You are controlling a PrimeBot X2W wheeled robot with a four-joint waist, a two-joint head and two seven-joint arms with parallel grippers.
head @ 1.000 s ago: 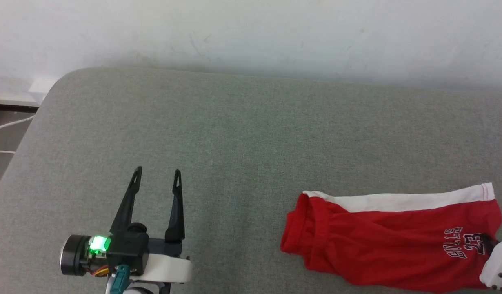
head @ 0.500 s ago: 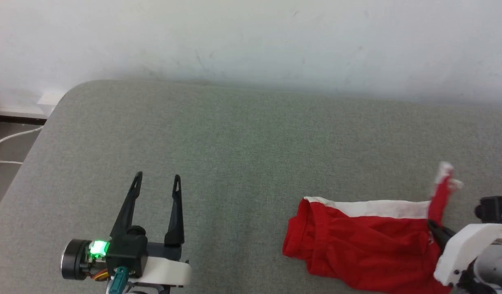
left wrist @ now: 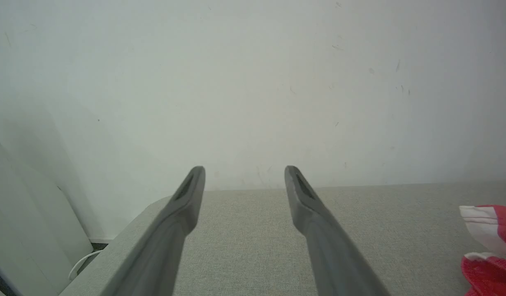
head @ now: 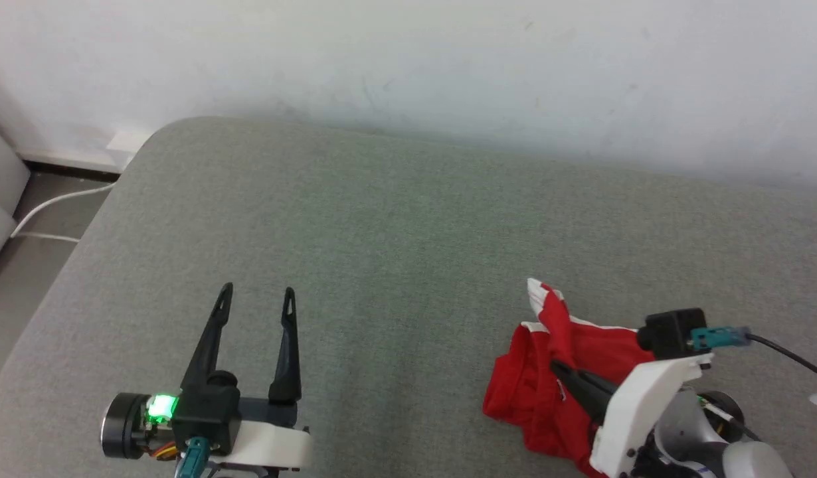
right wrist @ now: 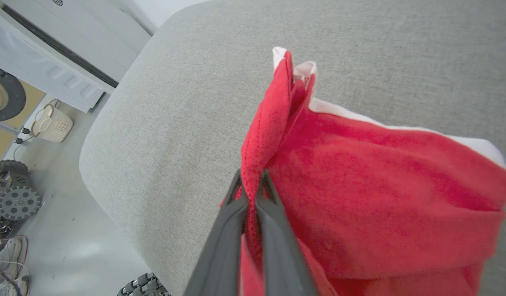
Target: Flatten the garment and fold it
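Note:
The garment (head: 538, 392) is a pair of thin red shorts with a white stripe, bunched at the lower right of the grey cushion. My right gripper (head: 558, 367) is shut on a hem fold of it and holds that fold up over the rest; in the right wrist view the red cloth (right wrist: 360, 185) passes between the two closed fingers of the gripper (right wrist: 250, 179). My left gripper (head: 256, 292) stands open and empty at the lower left, well apart from the cloth. An edge of the garment (left wrist: 489, 242) shows at the right of the left wrist view, beside the open gripper (left wrist: 244, 169).
The grey cushion (head: 395, 239) ends at a rounded corner on the far left and meets a white wall (head: 408, 60) behind. A white cable (head: 56, 202) lies on the floor at the left. Small wheeled parts (right wrist: 14, 197) and a white cabinet (right wrist: 68, 49) stand past the cushion's edge.
My right gripper has carried the hem end leftward over the garment, so the flat shorts now sit bunched and the print is hidden. The head camera has also shifted. The left gripper stays put.

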